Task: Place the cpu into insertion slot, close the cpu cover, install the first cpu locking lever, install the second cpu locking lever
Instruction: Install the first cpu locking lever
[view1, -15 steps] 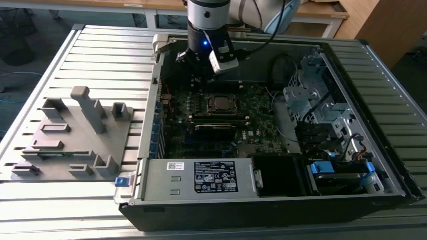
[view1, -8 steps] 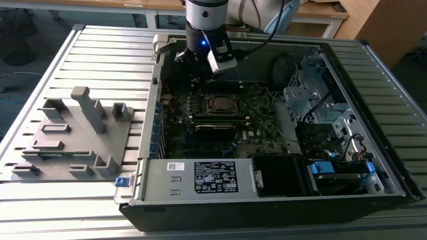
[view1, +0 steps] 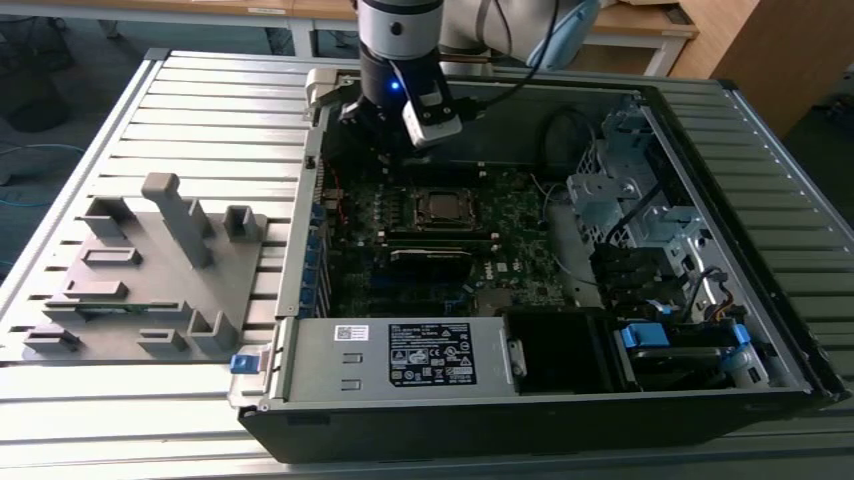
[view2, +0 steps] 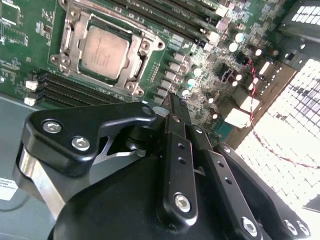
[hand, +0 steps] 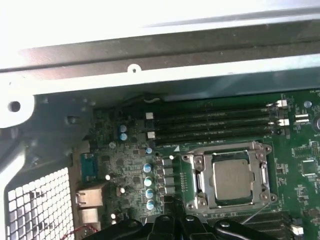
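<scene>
The cpu (view1: 438, 207) (view2: 104, 51) (hand: 232, 179) lies flat in the insertion slot (hand: 196, 197), its dull silver top facing up. The cpu cover (view2: 138, 71) (hand: 199, 174) lies down around it as a silver frame. A thin lever rod (hand: 257, 211) runs slantwise by the socket's edge. My gripper (view2: 172, 101) (hand: 173, 204) hangs above the green board beside the socket, toward the exterior view's left and the case's far wall. Its fingers are shut together with nothing between them. In the exterior view the gripper (view1: 378, 128) is dark against the case.
Long black memory slots (hand: 215, 125) run beside the socket. The case's metal wall (hand: 150, 75) and rear ports (hand: 90, 197) are close by. A power supply (view1: 400, 355) and drive cage (view1: 641, 220) are inside the case. A grey fixture (view1: 147, 270) stands on the table at the exterior view's left.
</scene>
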